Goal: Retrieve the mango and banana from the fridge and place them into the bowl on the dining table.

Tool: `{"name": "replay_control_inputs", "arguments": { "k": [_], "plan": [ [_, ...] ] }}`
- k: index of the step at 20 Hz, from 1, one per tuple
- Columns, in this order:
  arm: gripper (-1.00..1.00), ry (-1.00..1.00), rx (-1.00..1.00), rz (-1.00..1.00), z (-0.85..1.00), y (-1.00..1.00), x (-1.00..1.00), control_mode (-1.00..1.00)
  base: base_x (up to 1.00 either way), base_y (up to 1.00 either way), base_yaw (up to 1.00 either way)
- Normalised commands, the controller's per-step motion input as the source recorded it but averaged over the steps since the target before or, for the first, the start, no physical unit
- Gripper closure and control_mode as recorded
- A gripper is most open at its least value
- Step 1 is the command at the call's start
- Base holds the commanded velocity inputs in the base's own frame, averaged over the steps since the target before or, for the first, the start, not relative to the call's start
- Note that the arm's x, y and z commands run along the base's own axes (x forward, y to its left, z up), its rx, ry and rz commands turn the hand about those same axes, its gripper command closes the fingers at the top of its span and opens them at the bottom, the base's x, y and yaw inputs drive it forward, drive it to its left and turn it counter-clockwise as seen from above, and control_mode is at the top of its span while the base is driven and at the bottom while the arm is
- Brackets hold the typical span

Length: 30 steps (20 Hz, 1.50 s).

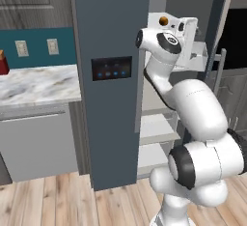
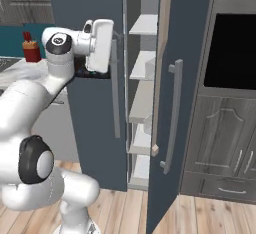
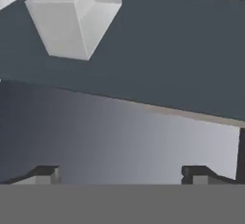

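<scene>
Jaws stand wide apart with nothing between them, the gripper (image 3: 119, 173) facing a slate-blue inner face of the fridge (image 1: 111, 22). Going rightward, past the fridge's control panel (image 1: 111, 68), the door edge gives onto white shelves (image 2: 142, 60) with open room between them. High behind the hand sits the mango (image 1: 164, 21).

The fridge (image 1: 111, 22) has a matt, smooth slate-blue skin, with a glossy black panel (image 1: 111, 68) of blue lights. Its shelves (image 2: 142, 25) look like smooth white plastic, and the door handle (image 2: 173, 118) like dull grey metal. The counter (image 1: 38, 85) is polished marble with brown veins. The floor (image 1: 58, 201) is light wood planking. The cabinets (image 2: 225, 143) show dark grey wood grain. The mango (image 1: 164, 21) looks smooth orange-brown.
</scene>
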Motion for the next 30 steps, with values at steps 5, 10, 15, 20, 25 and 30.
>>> {"name": "replay_control_inputs", "arguments": {
  "k": [5,10,15,20,25,30],
  "plan": [
    [-1.0,0.27,-0.14,-0.24,0.32,-0.47,0.9,-1.0,0.0,0.0,0.0],
    [-1.0,0.13,-0.04,-0.1,0.19,-0.63,0.86,-1.0,0.0,0.0,0.0],
    [-1.0,0.04,0.0,-0.08,0.01,-0.88,0.44,-1.0,0.0,0.0,0.0],
    [-1.0,-0.02,0.01,-0.19,0.0,-1.0,-0.49,-1.0,0.0,0.0,0.0],
    [-1.0,-0.13,0.08,-0.12,0.0,-1.0,-0.99,-1.0,0.0,0.0,0.0],
    [-1.0,-0.18,0.22,-0.07,-0.01,-0.85,-1.0,-1.0,0.0,0.0,0.0]
  ]
}}
